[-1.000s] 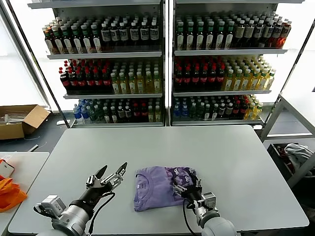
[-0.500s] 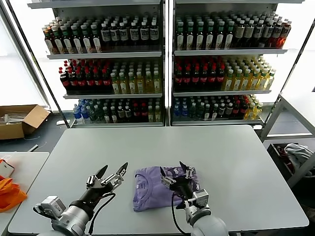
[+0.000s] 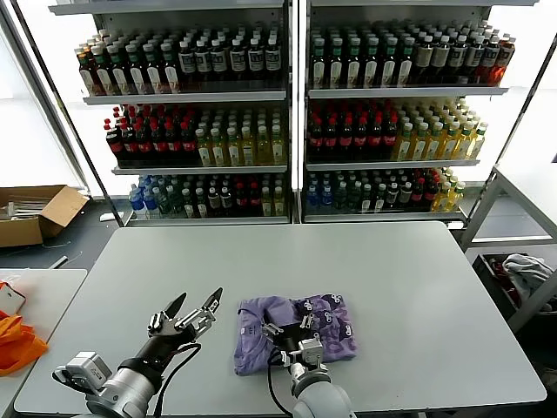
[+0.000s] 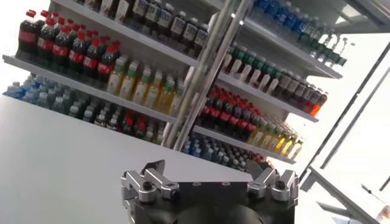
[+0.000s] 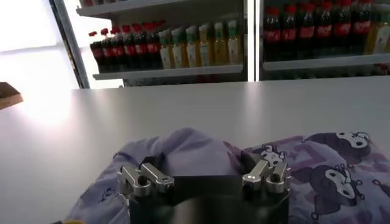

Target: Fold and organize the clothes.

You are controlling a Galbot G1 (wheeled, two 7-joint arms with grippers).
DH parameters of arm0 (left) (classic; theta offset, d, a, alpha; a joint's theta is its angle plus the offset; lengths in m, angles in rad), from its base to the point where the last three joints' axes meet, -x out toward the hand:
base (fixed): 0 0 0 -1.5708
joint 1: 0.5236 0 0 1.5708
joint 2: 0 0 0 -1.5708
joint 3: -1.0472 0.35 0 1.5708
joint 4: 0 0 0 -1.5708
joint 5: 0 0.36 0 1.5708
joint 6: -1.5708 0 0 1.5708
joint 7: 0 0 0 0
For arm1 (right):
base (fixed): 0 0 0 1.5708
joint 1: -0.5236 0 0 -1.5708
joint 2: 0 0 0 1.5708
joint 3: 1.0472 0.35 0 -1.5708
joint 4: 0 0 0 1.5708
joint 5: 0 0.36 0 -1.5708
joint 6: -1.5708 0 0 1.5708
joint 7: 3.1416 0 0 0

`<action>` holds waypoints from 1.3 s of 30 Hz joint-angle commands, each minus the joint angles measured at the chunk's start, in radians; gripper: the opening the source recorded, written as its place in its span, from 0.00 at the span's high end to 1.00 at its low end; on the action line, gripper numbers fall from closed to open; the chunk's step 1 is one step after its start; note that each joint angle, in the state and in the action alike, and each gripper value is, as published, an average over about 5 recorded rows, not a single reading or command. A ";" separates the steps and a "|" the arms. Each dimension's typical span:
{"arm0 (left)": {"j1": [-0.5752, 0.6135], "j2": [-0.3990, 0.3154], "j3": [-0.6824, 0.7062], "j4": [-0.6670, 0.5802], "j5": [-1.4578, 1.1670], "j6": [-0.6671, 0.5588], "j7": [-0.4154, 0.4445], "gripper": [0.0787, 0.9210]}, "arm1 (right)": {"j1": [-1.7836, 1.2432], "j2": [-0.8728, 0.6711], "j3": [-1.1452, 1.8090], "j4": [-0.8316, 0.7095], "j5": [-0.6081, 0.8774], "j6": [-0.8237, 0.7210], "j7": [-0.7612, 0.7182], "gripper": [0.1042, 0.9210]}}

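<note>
In the head view, a light purple short-sleeved T-shirt of thin soft fabric (image 3: 291,326), with a dark purple and white cartoon print, is seen lying bunched and partly folded on the pale grey rectangular tabletop (image 3: 409,279), close to the near edge and about midway along it. The printed part is turned towards the right edge, the plain part towards the left. The right gripper (image 3: 287,333) is placed over the near middle of the shirt, its fingers spread apart above the cloth; nothing is seen pinched between them, and contact with the fabric cannot be told. The left gripper (image 3: 185,312) is held above bare tabletop just beside the shirt's left side, apart from it, its fingers spread wide and empty. Behind the far edge, tall open-fronted shelves of bottled drinks (image 3: 287,113) are seen. A brown cardboard box (image 3: 35,213) is set on the floor to the left, and an orange fabric (image 3: 16,341) lies on a side table there.

In the left wrist view, the left gripper (image 4: 210,182) is shown with its two fingers set wide apart and holding nothing; bare tabletop (image 4: 67,152) and the bottle shelves (image 4: 152,79) are seen beyond it.

In the right wrist view, the right gripper (image 5: 205,176) is shown with fingers parted, the raised purple fold of the T-shirt (image 5: 189,155) lying just beyond and between them, and the printed part spread out to one side.
</note>
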 commanded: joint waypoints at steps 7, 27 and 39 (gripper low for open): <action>-0.010 0.009 -0.022 0.019 0.046 -0.010 0.022 0.12 | -0.070 -0.168 0.140 0.392 -0.014 0.073 -0.036 0.12; -0.022 -0.049 -0.211 0.102 0.172 -0.098 0.143 0.12 | -0.437 -0.157 0.724 0.432 0.095 0.307 -0.284 0.12; 0.015 -0.088 -0.176 0.066 0.436 -0.170 0.168 0.12 | -0.487 -0.097 0.638 0.438 -0.006 0.349 -0.288 0.12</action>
